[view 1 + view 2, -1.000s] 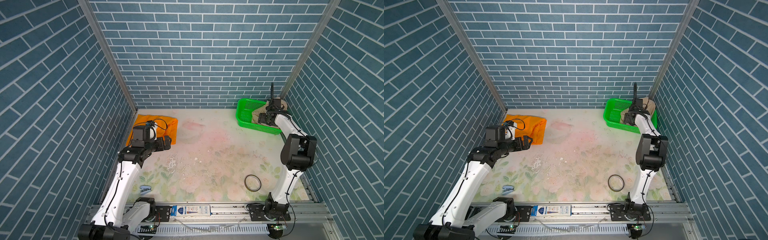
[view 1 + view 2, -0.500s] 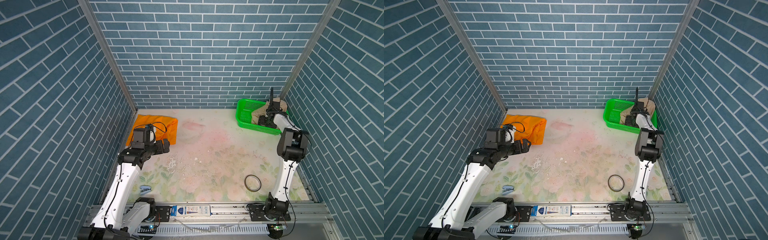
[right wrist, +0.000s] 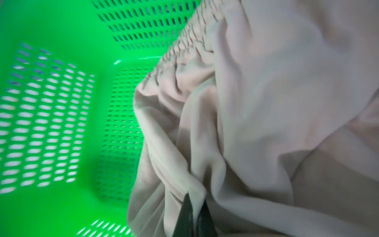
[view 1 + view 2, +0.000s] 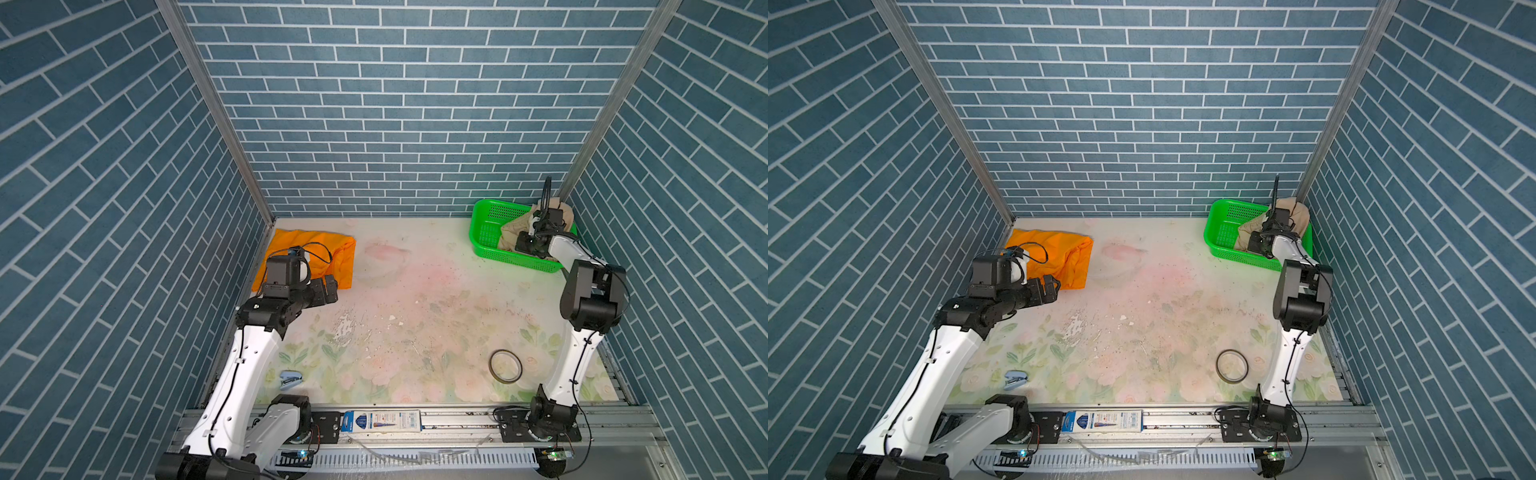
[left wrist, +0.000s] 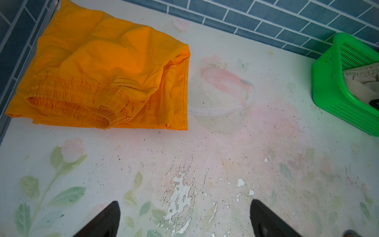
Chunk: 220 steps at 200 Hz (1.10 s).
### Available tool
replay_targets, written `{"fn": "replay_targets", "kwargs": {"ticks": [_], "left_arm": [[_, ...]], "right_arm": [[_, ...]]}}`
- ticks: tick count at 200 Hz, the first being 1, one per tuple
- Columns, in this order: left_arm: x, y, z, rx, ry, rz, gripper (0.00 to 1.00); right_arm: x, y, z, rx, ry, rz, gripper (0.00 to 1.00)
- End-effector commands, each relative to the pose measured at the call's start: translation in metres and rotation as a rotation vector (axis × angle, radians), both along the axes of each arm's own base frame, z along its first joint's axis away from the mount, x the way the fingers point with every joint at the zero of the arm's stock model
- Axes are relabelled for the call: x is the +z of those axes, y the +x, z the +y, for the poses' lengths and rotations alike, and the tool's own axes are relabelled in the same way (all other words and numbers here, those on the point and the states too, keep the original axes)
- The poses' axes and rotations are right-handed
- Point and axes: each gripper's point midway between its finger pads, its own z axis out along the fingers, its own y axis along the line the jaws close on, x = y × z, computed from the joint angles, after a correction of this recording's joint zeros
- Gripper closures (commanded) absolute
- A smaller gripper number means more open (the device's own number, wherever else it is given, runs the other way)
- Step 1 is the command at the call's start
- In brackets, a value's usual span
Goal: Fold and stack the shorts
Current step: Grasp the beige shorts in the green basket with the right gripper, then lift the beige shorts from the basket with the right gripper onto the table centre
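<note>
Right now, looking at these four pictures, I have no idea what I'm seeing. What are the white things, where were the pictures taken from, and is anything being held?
The two white jointed things are robot arms, the left arm and the right arm, each ending in two-fingered jaws. Two pictures come from a camera pair high up, looking down on the whole table. The two close-ups come from a small camera on each arm's wrist. On the table lie roughly folded orange shorts, a green basket with beige shorts in it, and a dark ring. The left arm's jaws stand open over bare table, holding nothing. The right arm's jaws are down in the basket, shut on a fold of the beige shorts.
</note>
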Motion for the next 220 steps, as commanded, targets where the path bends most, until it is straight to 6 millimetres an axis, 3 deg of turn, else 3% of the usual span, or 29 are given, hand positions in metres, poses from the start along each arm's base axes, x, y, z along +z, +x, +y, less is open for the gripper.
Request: {"fn": "replay_targets", "kwargs": {"ticks": [1,43,72,103,142,160,182,220], "left_arm": [[0.003,-0.002,-0.002,-0.003,-0.013,-0.040,0.00],[0.002,-0.005,-0.005,-0.027,-0.024,-0.069,0.00],[0.001,-0.007,-0.007,-0.010,-0.057,-0.096,0.00],[-0.003,-0.009,-0.010,-0.008,-0.095,-0.119,0.00],[-0.007,-0.018,-0.004,-0.004,-0.053,-0.114,0.00],[0.001,-0.019,0.001,0.019,-0.042,-0.134,0.00],[0.011,-0.018,0.005,0.036,-0.022,-0.137,0.00],[0.024,-0.015,0.005,0.014,0.008,-0.112,0.00]], "right_arm": [[0.088,0.008,0.022,0.045,0.090,-0.253,1.00],[0.161,-0.015,0.053,0.126,0.148,-0.404,1.00],[0.249,-0.042,0.088,0.235,0.306,-0.618,1.00],[0.331,-0.082,0.149,0.485,0.394,-0.675,1.00],[0.416,-0.164,0.237,0.820,0.479,-0.692,1.00],[0.441,-0.203,0.272,0.937,0.508,-0.700,1.00],[0.458,-0.236,0.299,1.022,0.592,-0.691,1.00],[0.458,-0.273,0.346,1.136,0.703,-0.617,1.00]]}}
